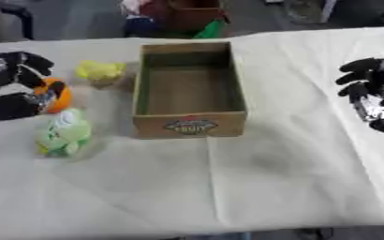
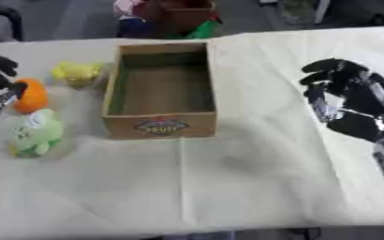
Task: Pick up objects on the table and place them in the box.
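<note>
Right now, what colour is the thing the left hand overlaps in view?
Orange, with the left hand open above the table, only overlapping it in view; the right eye view shows it best.

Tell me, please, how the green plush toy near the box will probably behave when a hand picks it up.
The green plush toy looks soft and rounded, so it would probably squash and sag rather than stay stiff. It seems light for its bulk, like stuffed fabric. Its fuzzy surface looks unlikely to slip, and lying low on the tablecloth beside the wooden box, it should not roll far if nudged.

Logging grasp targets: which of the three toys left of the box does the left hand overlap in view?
The orange toy: the left hand overlaps it in view, while the yellow toy and green toy lie apart.
</note>
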Controlling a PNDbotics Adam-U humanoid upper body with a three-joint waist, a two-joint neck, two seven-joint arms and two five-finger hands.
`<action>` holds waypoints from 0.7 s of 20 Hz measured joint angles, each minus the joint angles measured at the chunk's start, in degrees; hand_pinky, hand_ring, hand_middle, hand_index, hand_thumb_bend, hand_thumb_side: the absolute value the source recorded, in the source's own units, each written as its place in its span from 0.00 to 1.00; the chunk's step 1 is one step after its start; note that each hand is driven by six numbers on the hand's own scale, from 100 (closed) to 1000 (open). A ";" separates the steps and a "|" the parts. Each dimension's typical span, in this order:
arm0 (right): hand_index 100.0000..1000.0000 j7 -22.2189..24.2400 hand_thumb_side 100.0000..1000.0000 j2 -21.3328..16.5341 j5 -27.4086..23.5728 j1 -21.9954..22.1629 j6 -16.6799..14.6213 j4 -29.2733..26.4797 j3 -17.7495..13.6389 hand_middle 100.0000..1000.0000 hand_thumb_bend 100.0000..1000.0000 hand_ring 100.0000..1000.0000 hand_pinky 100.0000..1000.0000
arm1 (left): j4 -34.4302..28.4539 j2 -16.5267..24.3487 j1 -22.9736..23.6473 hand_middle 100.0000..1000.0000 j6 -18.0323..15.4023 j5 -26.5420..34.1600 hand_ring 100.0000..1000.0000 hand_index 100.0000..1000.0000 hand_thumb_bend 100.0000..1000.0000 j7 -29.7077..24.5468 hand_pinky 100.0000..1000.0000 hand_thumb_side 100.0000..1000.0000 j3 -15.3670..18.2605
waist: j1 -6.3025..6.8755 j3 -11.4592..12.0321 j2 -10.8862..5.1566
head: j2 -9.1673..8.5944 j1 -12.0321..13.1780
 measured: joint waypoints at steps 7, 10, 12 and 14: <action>0.72 0.43 0.06 0.00 -0.07 -0.04 0.08 0.02 0.07 0.69 0.00 0.67 0.57 | 5.42 2.30 -0.26 0.59 -3.12 -7.11 0.59 0.74 0.35 -7.11 0.66 0.21 -0.72 | -0.13 -0.18 -0.01 | 0.00 0.23; 0.72 0.48 0.06 0.01 -0.09 -0.04 0.11 0.03 0.07 0.69 0.00 0.67 0.57 | 8.12 1.02 -1.46 0.60 -4.52 -10.21 0.59 0.74 0.35 -10.22 0.66 0.21 -0.73 | -0.13 -0.14 -0.08 | 0.00 0.21; 0.72 0.54 0.06 0.02 -0.09 -0.04 0.15 0.04 0.07 0.69 0.00 0.67 0.57 | 9.96 -0.01 -2.14 0.60 -5.42 -12.31 0.59 0.74 0.35 -12.29 0.66 0.21 -0.75 | -0.16 -0.12 -0.12 | 0.00 0.20; 0.72 0.56 0.06 0.03 -0.10 -0.03 0.17 0.07 0.07 0.69 0.00 0.67 0.57 | 11.79 -1.20 -2.96 0.61 -6.39 -14.36 0.59 0.74 0.34 -14.35 0.66 0.21 -0.78 | -0.25 -0.09 -0.12 | 0.00 0.17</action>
